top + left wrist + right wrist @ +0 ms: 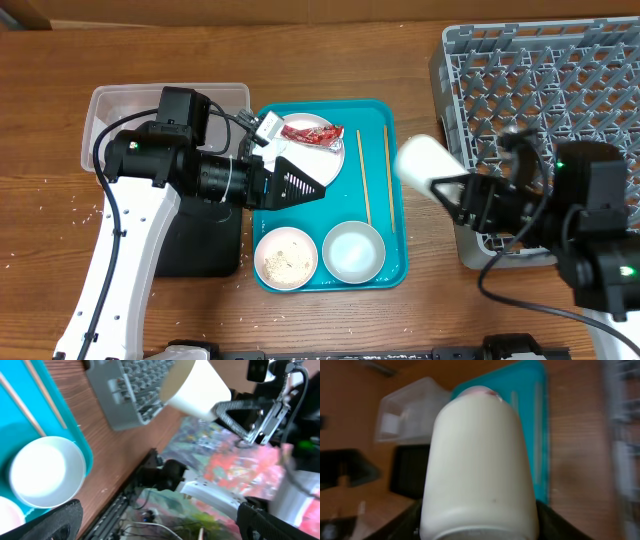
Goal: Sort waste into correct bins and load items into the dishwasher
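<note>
Nearest, on the teal tray [345, 210]: a small bowl [262, 252] with pale crumbs [287, 262] and, just beside it, an empty bowl [353, 250]. Further back, holds a white cup [425, 165] sideways in the right gripper [452, 188], jaws clenched on it, above the table [425, 285] between tray and dish rack [540, 80]. Hovers the left gripper [300, 186], jaws released wide, over the tray's left edge. Beyond: two chopsticks [365, 180], the plate [335, 155] bearing the red wrapper [312, 132], then the clear tub [100, 120] at far left.
</note>
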Controlling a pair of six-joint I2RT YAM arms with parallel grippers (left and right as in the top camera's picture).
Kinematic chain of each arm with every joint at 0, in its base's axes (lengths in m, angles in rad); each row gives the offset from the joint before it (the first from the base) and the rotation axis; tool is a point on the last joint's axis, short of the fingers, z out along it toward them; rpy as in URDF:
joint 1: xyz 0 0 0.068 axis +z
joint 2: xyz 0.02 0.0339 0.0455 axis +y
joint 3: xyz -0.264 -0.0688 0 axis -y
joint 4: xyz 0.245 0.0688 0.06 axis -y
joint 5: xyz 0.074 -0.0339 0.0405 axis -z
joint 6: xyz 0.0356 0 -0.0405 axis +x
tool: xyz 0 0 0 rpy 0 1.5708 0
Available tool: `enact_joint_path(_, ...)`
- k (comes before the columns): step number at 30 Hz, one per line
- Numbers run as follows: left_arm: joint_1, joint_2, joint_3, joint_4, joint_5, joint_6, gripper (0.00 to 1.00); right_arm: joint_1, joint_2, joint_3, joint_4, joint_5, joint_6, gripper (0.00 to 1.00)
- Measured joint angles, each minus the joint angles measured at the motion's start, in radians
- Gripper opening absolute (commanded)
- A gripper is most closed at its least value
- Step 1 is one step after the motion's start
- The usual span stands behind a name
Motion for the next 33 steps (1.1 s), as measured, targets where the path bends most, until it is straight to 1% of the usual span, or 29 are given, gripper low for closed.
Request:
enact_joint_path(2,0.000,0.000,0.000,-0.001,-0.032,0.000,1.00,-0.061,0.001,0.053,-0.095,0.171,0.015,0.51)
enact_joint_path(4,0.000,0.000,0.000,-0.001,-0.066,0.000,1.00,-0.128,0.012,0.098,-0.150,0.354,0.030,0.51)
enact_joint_path(8,0.000,0.000,0.000,-0.001,-0.093,-0.001,1.00,-0.183,0.059,0.106,-0.176,0.458,0.052,0.51)
enact_joint_path(10,0.000,0.000,0.000,-0.003,-0.117,-0.003,1.00,-0.204,0.160,0.107,-0.182,0.512,0.064,0.51)
enact_joint_path(14,0.000,0.000,0.000,-0.022,-0.140,-0.003,1.00,-0.207,0.325,0.108,-0.182,0.534,0.071,0.52)
enact_joint_path(18,0.000,0.000,0.000,-0.026,-0.152,-0.003,1.00,-0.210,0.446,0.108,-0.182,0.539,0.071,0.52)
enact_joint_path(21,0.000,0.000,0.000,-0.028,-0.155,-0.003,1.00,-0.224,0.512,0.108,-0.190,0.534,0.070,0.64)
enact_joint_path(22,0.000,0.000,0.000,-0.028,-0.155,-0.003,1.00,-0.232,0.528,0.108,-0.177,0.528,0.071,0.74)
enact_joint_path(23,0.000,0.000,0.000,-0.028,-0.155,-0.003,1.00,-0.242,0.542,0.108,-0.164,0.527,0.071,0.81)
enact_joint_path(24,0.000,0.000,0.000,-0.028,-0.155,-0.003,1.00,-0.251,0.550,0.108,-0.153,0.526,0.071,0.86)
enact_joint_path(25,0.000,0.000,0.000,-0.028,-0.155,-0.003,1.00,-0.266,0.557,0.108,-0.143,0.525,0.070,0.88)
enact_joint_path(26,0.000,0.000,0.000,-0.028,-0.156,-0.003,1.00,-0.279,0.561,0.108,-0.134,0.518,0.072,0.87)
enact_joint_path(27,0.000,0.000,0.000,-0.029,-0.156,-0.003,1.00,-0.293,0.563,0.108,-0.127,0.515,0.074,0.83)
enact_joint_path(28,0.000,0.000,0.000,-0.031,-0.156,-0.003,1.00,-0.316,0.564,0.108,-0.126,0.501,0.072,0.82)
enact_joint_path(30,0.000,0.000,0.000,-0.035,-0.159,-0.003,1.00,-0.349,0.564,0.114,-0.135,0.478,0.071,0.82)
enact_joint_path(33,0.000,0.000,0.000,-0.038,-0.170,-0.003,1.00,-0.357,0.564,0.143,-0.165,0.457,0.070,0.82)
